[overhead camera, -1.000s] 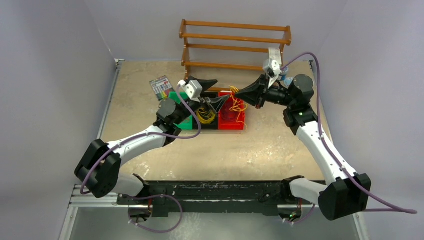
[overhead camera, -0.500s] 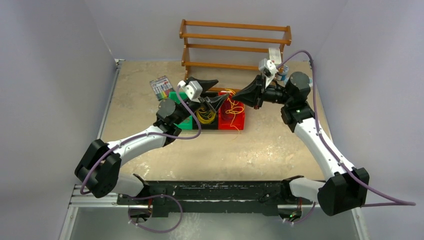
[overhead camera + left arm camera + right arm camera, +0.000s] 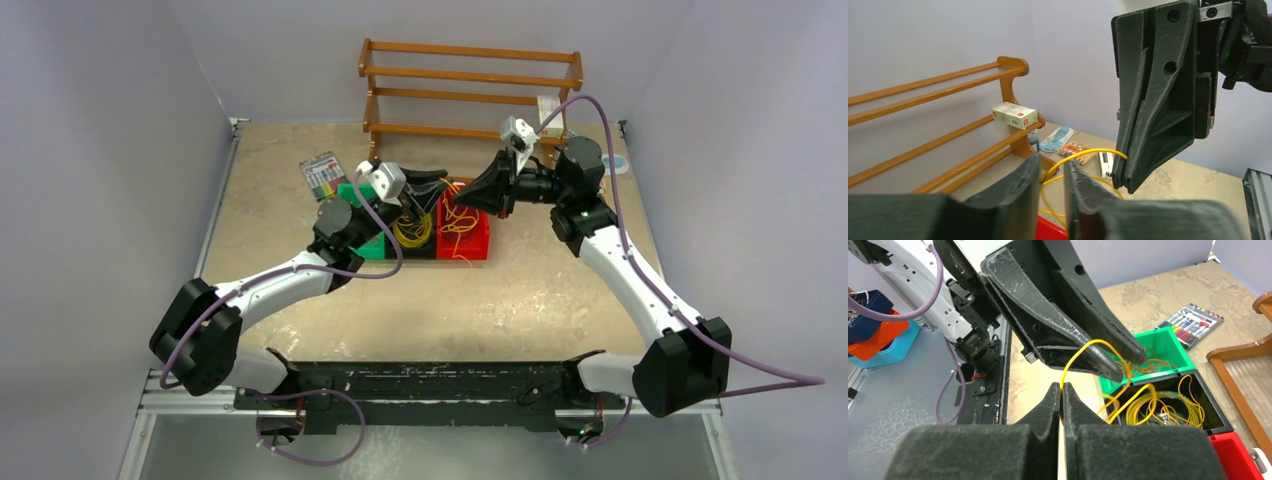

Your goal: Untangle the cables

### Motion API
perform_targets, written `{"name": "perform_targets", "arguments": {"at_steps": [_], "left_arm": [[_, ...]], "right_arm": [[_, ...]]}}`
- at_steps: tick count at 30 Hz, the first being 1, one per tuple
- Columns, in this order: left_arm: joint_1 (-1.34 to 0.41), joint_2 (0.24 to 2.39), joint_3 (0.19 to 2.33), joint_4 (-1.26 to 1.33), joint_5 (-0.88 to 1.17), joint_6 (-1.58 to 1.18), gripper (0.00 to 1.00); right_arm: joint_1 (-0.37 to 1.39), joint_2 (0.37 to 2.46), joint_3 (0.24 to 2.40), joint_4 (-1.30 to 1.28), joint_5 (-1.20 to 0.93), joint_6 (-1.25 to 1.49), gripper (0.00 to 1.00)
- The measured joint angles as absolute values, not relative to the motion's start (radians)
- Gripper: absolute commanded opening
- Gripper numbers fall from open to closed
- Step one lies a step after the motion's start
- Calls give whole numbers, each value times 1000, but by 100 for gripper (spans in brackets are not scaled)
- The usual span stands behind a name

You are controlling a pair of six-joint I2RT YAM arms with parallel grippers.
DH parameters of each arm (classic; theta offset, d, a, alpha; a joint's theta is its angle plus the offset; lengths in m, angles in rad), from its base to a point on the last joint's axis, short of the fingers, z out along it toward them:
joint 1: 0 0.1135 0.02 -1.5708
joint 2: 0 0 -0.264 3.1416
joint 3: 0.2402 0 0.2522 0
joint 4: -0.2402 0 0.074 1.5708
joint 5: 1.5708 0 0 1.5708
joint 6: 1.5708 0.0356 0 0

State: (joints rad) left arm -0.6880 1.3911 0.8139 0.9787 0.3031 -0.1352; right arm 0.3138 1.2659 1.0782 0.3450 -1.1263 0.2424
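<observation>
The cables lie in three bins: orange strands [image 3: 1148, 367] in the green bin [image 3: 1168, 340], a yellow coil [image 3: 1163, 407] in the black bin [image 3: 412, 250], and more loops in the red bin [image 3: 478, 245]. My right gripper [image 3: 1061, 386] is shut on one yellow cable [image 3: 1083, 347], which it holds lifted above the bins. That strand arcs across to my left gripper [image 3: 1052, 161] and runs through the narrow gap between its fingers. The jaws there are not touching. In the top view the two grippers [image 3: 440, 185] [image 3: 455, 196] meet tip to tip over the bins.
A wooden rack [image 3: 470, 90] stands right behind the bins, with a small box [image 3: 1014, 115] on its lower rail. A marker pack [image 3: 322, 175] lies left of the green bin. Small packets [image 3: 1055, 139] rest on the table by the rack's right foot.
My right gripper has carried the yellow cable leftwards to the left gripper. The left jaws have narrowed from wide open to a small gap around that strand.
</observation>
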Motion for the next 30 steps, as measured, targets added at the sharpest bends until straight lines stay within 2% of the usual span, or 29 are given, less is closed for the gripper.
{"name": "perform_targets", "arguments": {"at_steps": [1, 2, 4, 8, 13, 20, 25, 30], "left_arm": [[-689, 1391, 814, 978, 303, -135, 3], [-689, 1391, 815, 976, 303, -135, 0], [-689, 1391, 818, 966, 304, -134, 0], [-690, 1388, 825, 941, 298, -134, 0], [-690, 1361, 834, 886, 263, -129, 0], [-690, 1311, 841, 825, 198, -103, 0], [-690, 1303, 841, 805, 155, -89, 0], [-690, 1303, 844, 783, 95, -86, 0]], "right_arm": [[315, 1269, 1078, 343, -1126, 242, 0], [316, 1271, 1078, 341, -1126, 242, 0], [319, 1272, 1078, 340, -1121, 241, 5], [320, 1272, 1078, 340, -1110, 226, 26], [320, 1270, 1078, 343, -1059, 201, 45], [320, 1192, 1046, 373, -923, 186, 56], [320, 1105, 1007, 412, -825, 181, 73], [321, 1106, 1007, 432, -796, 174, 79]]}}
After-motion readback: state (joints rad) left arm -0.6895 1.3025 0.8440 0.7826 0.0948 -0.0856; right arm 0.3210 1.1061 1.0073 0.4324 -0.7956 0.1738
